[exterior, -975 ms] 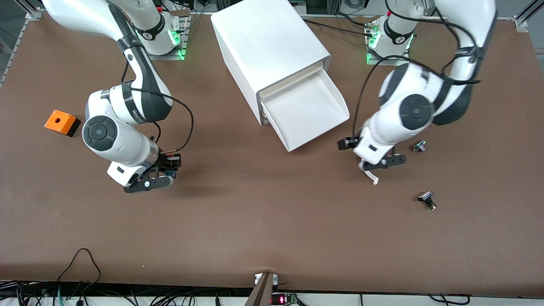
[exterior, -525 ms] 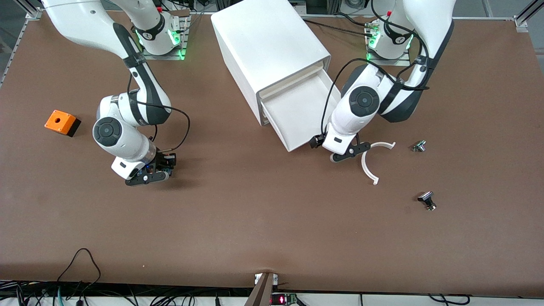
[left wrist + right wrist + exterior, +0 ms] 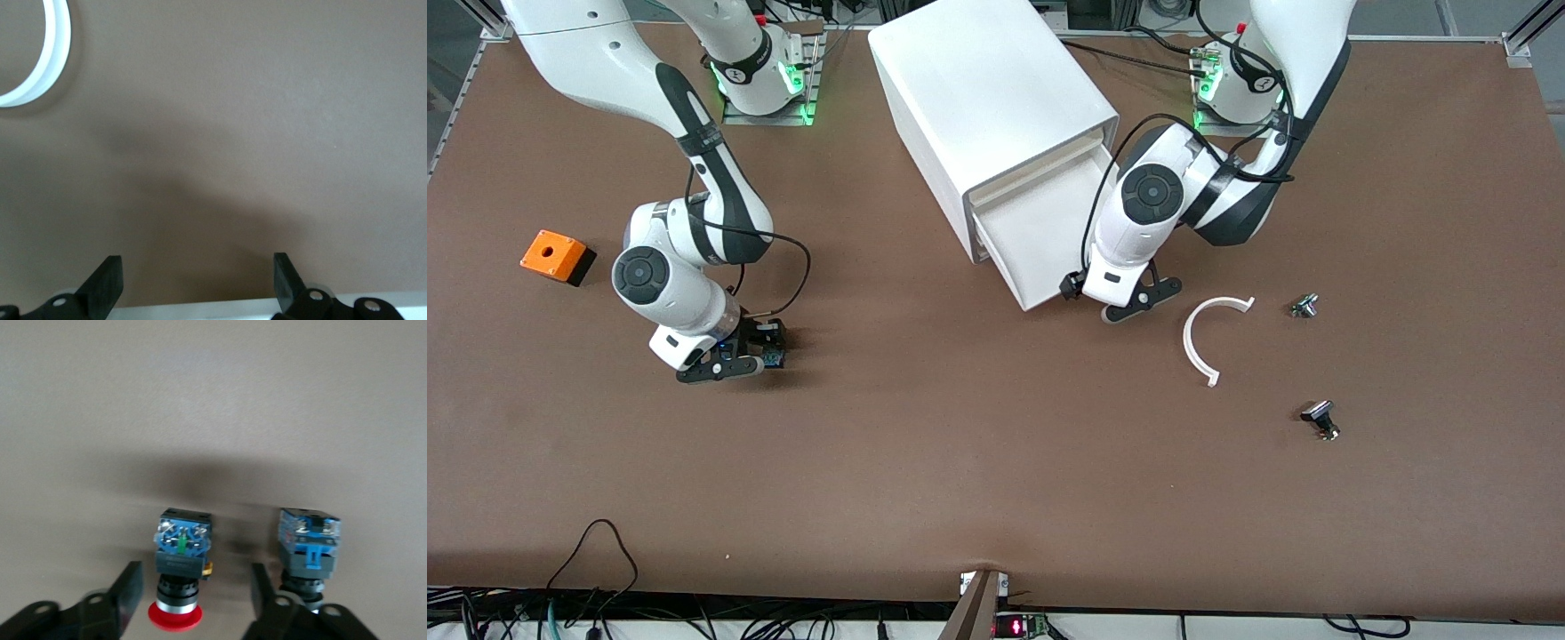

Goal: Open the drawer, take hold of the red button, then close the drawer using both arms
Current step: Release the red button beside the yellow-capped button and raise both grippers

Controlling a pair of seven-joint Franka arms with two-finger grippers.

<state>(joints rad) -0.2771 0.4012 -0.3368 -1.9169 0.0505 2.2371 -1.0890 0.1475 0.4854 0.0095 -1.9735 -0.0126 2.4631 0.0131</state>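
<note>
On my right wrist camera the right gripper [image 3: 193, 587] hangs low over the brown table [image 3: 978, 462] toward the right arm's end, with its fingers [image 3: 130, 587] spread apart. The button [image 3: 179, 577] with the red cap lies on the table between those fingers. I see a gap on each side of it, so they are not clamped on it. A second button body [image 3: 309, 550] in blue and black lies just outside one finger, close beside the red one. I cannot make out the color of its cap.

From the front camera I see the right gripper [image 3: 734, 363] with a bit of blue showing at its tips. The orange box [image 3: 557, 256] sits well apart from it, closer to the table's edge at that end.

The left gripper [image 3: 1112, 302] is low, at the corner of the drawer [image 3: 1040, 236] that lies toward the left arm's end. The drawer is pulled out of the white cabinet [image 3: 983, 98], and I see nothing in the part of it that shows. My left wrist camera shows the left gripper [image 3: 197, 283] with its fingers [image 3: 107, 283] released and wide, bare table between them, and a white edge along the bottom of the view. A white curved strip [image 3: 1200, 342] lies on the table off to one side of those fingers. Two small metal parts [image 3: 1304, 306] and [image 3: 1320, 418] lie farther toward the left arm's end.
</note>
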